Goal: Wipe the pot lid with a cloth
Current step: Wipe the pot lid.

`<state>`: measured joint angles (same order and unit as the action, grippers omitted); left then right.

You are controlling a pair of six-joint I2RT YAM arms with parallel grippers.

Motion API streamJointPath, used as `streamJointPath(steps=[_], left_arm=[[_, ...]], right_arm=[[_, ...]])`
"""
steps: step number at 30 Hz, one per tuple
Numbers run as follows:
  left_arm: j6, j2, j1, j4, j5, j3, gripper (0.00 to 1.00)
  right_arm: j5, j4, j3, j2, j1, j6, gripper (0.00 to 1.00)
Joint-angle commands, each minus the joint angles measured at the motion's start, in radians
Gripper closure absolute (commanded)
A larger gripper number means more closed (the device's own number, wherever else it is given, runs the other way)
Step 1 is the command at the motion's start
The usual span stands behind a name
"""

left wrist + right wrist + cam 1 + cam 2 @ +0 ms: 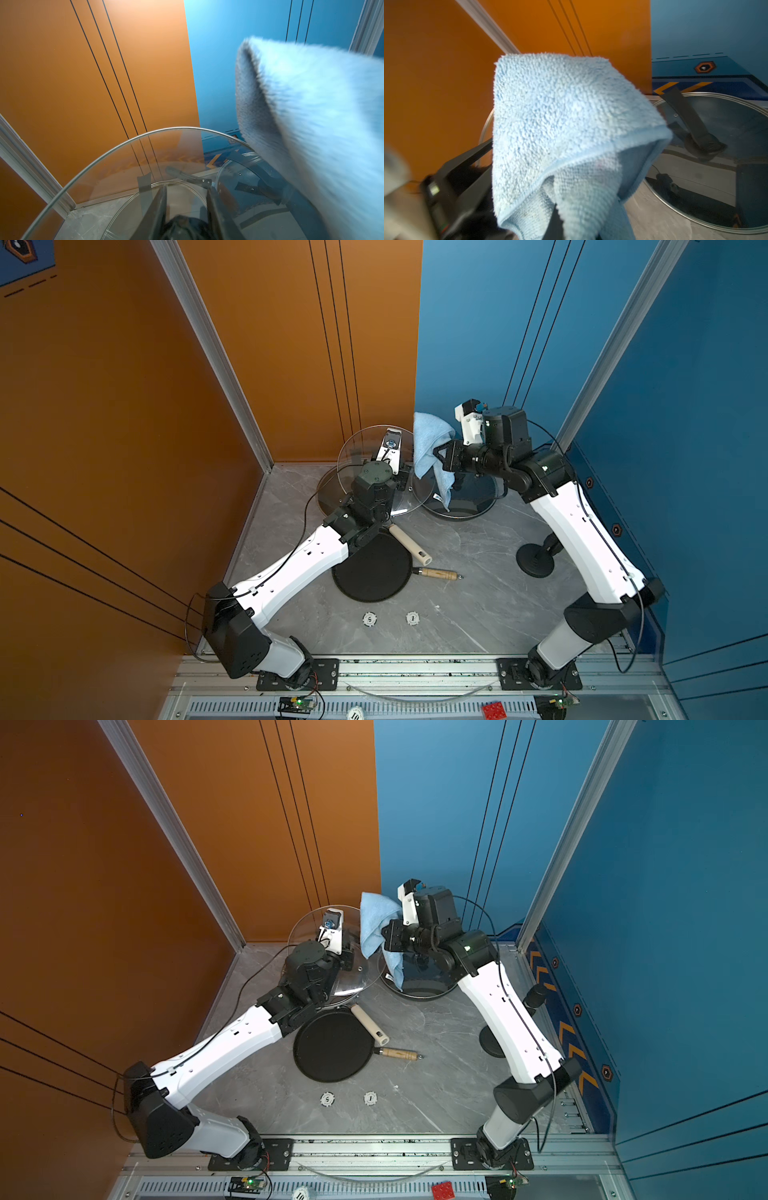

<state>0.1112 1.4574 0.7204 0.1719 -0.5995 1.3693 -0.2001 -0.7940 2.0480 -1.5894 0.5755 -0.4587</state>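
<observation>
Orange and blue panels meet in the middle of the back wall behind the grey marble tabletop (pixel 478 580). In both top views we see the left gripper (pixel 401 480) holding the pot lid (pixel 357 452), a clear glass disc with a metal rim. The lid is raised off the surface and tilted up on edge near the back wall. Just beside it, the right gripper (pixel 437 454) is clamped on the cloth (pixel 428 435), which hangs in light-blue folds at the lid's rim. We cannot tell whether cloth and rim touch. Behind the cloth a second lid (pixel 478 497) lies flat. Nearer the arm bases are a flat black pan (pixel 370 568) with a wooden handle, a cream handle (pixel 409 543) and two white chips (pixel 368 618).

From the left wrist we look through the glass. The two fingers (pixel 158 207) stand narrow, pinching the lid's dark knob (pixel 182 226), and the fluffy cloth (pixel 311 114) looms over one side of the rim.

From the right wrist the cloth (pixel 560 124) fills the middle, draped over the fingers and hiding most of them. The second lid (pixel 726 116) with its black handle rests beside it.
</observation>
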Motion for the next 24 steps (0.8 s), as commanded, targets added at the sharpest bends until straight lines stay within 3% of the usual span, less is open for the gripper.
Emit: streamJointPath(steps=[1,6,13,18,24], left_arm=[[-0.023,0.012,-0.016,0.077,0.006,0.069,0.68],[-0.044,0.031,-0.020,0.076,0.016,0.096,0.68],[-0.044,-0.002,-0.014,0.075,0.022,0.072,0.68],[-0.045,-0.034,-0.015,0.075,-0.002,0.033,0.68],[-0.045,-0.032,-0.019,0.076,-0.008,0.027,0.68]], right_arm=[[0.071,-0.017,-0.070,0.077,0.035,-0.062,1.00],[0.037,0.065,-0.198,0.074,0.059,-0.134,1.00],[0.042,0.038,-0.155,-0.053,0.054,-0.080,1.00],[0.119,-0.064,-0.133,-0.074,-0.027,-0.053,1.00],[0.182,-0.118,-0.156,0.000,-0.118,-0.055,1.00]])
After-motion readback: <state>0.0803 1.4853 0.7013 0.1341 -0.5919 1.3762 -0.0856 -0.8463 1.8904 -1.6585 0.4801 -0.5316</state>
